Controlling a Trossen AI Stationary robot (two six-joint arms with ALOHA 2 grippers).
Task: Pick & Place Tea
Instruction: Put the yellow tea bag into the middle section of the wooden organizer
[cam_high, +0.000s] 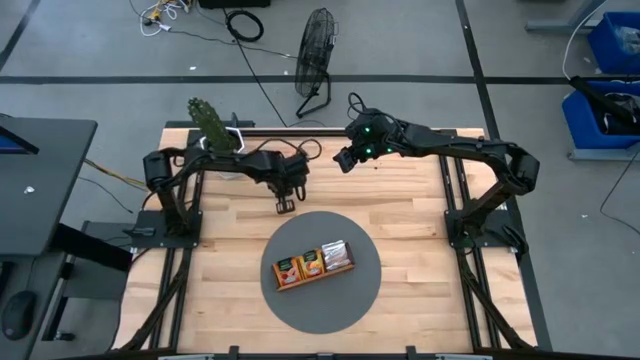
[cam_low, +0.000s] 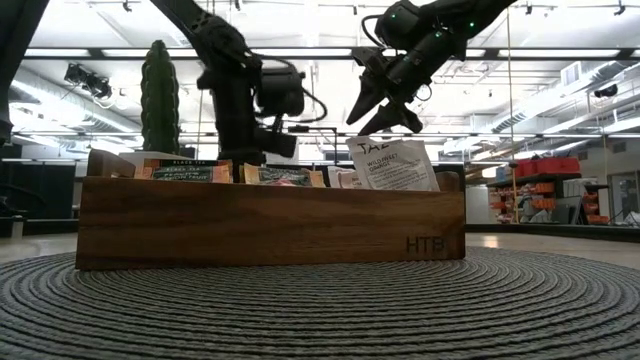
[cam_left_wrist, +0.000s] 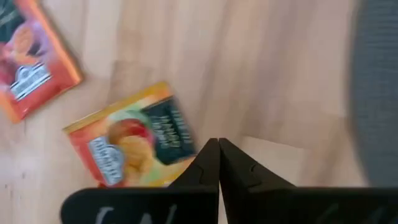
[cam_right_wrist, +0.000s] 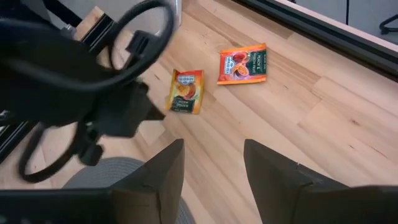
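Two orange-red tea sachets lie flat on the wooden table, one with a dark label (cam_left_wrist: 134, 140) and one farther off (cam_left_wrist: 31, 62); the right wrist view shows them too (cam_right_wrist: 186, 90) (cam_right_wrist: 244, 63). My left gripper (cam_left_wrist: 217, 149) is shut, pointing steeply down, its tips right beside the nearer sachet's corner, with nothing visible between them. My right gripper (cam_right_wrist: 214, 168) hangs open higher up near the table's far edge (cam_high: 343, 160). The brown wooden tray (cam_high: 312, 263) stands on the round grey mat and holds more sachets; a white one (cam_low: 392, 165) sticks up from it. My left gripper's shut fingers come from above beside the nearer sachet's corner (cam_left_wrist: 186, 163), which runs in behind one finger (cam_left_wrist: 202, 165). The sachet looks flat on the wood. Whether the finger touches it I cannot tell.
The round grey mat (cam_high: 300, 310) covers the table's near middle. A green cactus-like plant (cam_high: 213, 122) stands at the far left corner. Bare wood lies between the mat and the far edge. A fan (cam_high: 318, 45) and cables are on the floor beyond.
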